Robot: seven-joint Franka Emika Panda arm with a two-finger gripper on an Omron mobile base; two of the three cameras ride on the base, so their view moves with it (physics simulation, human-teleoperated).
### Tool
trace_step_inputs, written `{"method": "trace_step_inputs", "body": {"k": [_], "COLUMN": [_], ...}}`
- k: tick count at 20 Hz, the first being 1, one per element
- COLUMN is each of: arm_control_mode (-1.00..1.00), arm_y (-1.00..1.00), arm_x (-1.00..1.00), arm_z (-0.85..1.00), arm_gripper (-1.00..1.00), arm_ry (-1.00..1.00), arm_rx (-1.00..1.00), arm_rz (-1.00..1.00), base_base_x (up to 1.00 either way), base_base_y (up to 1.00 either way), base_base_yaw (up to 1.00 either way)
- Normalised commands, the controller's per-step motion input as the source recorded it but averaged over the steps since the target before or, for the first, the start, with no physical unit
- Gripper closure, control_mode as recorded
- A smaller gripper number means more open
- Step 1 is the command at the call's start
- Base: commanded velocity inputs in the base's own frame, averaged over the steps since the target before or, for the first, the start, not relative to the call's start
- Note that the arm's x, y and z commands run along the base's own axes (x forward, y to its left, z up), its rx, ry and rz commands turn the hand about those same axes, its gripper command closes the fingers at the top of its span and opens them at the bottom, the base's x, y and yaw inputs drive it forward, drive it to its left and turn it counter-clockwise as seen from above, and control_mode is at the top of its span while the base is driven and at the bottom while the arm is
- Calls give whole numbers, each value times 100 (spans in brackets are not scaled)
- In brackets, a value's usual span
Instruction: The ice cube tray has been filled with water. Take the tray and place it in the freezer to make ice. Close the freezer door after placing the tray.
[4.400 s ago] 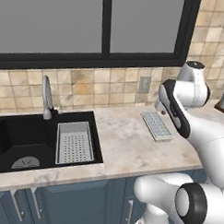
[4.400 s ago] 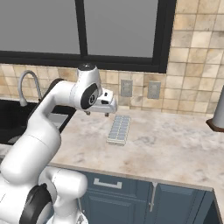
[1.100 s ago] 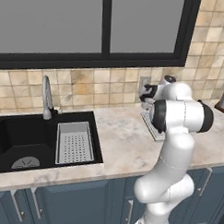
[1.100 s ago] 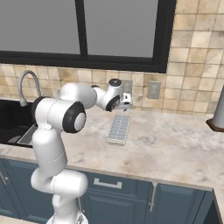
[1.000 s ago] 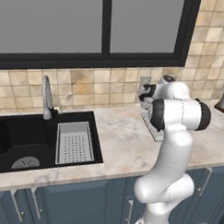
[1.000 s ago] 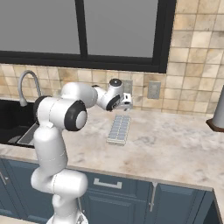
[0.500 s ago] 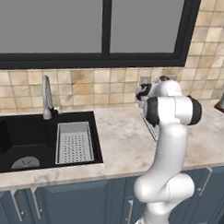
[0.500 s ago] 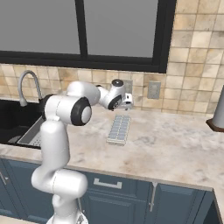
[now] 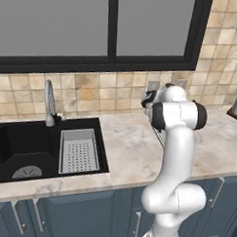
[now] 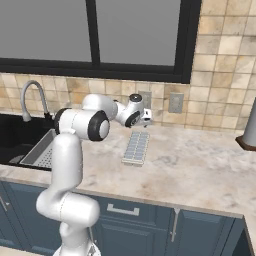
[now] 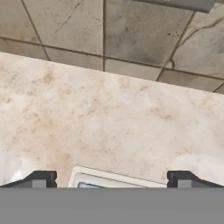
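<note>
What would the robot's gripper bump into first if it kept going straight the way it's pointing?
Probably the marble counter. The open gripper aims down at it, just beyond the far end of the ice cube tray, with the tiled wall farther on. Depth is hard to judge, so it might clip the tray's edge first.

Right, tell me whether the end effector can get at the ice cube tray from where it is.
Probably yes. The end effector hangs open just above the far end of the ice cube tray, which lies alone on the counter with nothing between them.
</note>
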Motion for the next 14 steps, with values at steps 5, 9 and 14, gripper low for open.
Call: {"method": "trace_step_inputs", "body": {"k": [5,9,14], "arm_control_mode": [-100,-100,-100], "arm_y": [0,-1,0], "arm_x": [38,32,13], "arm_z": [-20,-19,-17], "arm_gripper": [-100,-100,-100], "arm_ry": [0,0,5], "arm_rx": [0,0,0], "arm_rz": [0,0,0], "base_base_x": [0,0,0], "base_base_y": [0,0,0], "base_base_yaw": [0,0,0]}}
